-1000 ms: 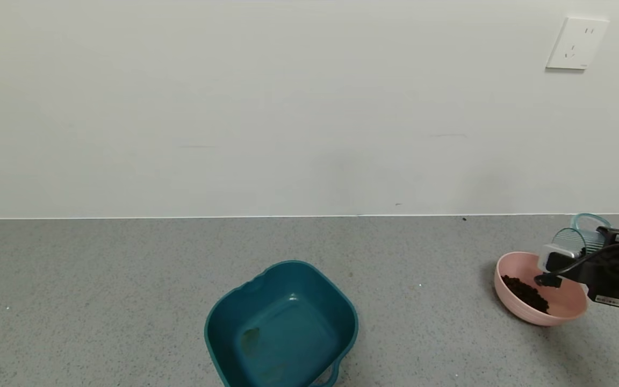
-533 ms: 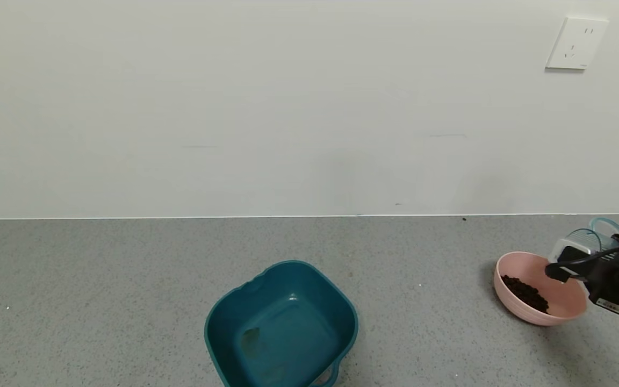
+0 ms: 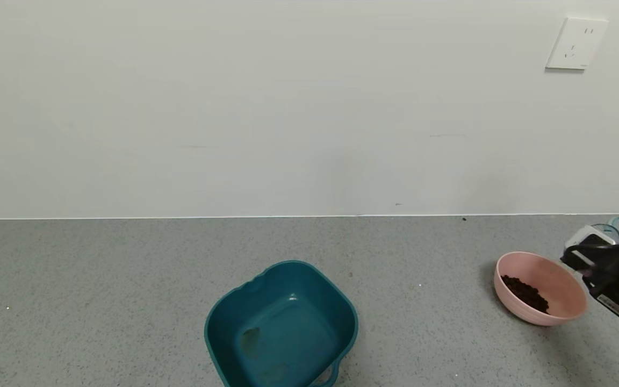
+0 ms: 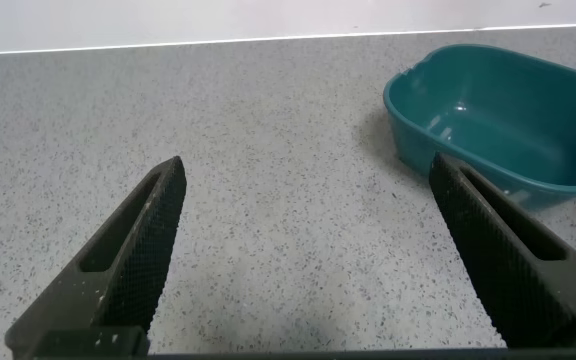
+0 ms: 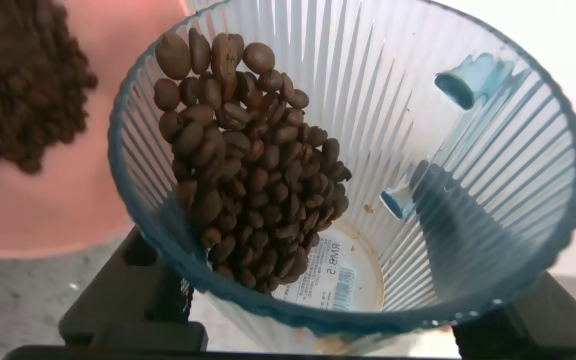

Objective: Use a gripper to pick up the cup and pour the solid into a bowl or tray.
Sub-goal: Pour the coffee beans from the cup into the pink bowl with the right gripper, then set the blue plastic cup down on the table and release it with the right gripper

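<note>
**A:** Blue-grey ribbed plastic fills our right wrist view: the cup, tipped on its side, with brown beans heaped along its lower wall. They look like coffee beans to us.

**B:** Agreed. In the head view we see the right gripper clamped tight on that cup at the far right of the grey counter, just beside the pink bowl on its outer side.

**A:** And the bowl already has a dark heap of the same beans lying against its left inner slope.

**B:** We also catch a slice of that pink bowl behind the cup's rim from the right wrist.

**A:** Our left gripper is held well above bare counter with its fingers spread wide and nothing between them.

**B:** The teal tub sits well apart from the bowl, near the middle, and the left wrist sees the tub too. A white socket is on the wall.
</note>
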Motion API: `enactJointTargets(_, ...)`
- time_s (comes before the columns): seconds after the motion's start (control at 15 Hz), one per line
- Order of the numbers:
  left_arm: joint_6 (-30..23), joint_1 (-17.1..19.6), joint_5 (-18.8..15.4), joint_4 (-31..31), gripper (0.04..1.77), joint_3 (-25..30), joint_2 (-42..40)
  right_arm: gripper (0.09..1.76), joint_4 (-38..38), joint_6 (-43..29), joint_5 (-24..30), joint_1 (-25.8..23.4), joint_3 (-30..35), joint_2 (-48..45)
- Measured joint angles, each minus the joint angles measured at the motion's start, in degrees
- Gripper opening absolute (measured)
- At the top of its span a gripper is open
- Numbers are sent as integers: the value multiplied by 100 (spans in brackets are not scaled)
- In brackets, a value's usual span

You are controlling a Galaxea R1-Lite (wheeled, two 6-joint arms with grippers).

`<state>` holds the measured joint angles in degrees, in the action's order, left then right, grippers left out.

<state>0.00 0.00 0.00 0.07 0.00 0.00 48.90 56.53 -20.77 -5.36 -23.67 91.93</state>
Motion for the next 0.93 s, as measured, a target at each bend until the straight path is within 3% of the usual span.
enactJointTargets(0.27, 0, 0, 0, -2, 175, 0, 0, 139, 13, -1089, 219, 138, -91, -39)
enactJointTargets(0.47, 0, 0, 0, -5, 175, 0, 0, 139, 7, -1822, 694, 308, -188, -43)
enactJointTargets(0.93, 0, 0, 0, -2, 175, 0, 0, 139, -33, -3393, 758, 1136, -689, -72)
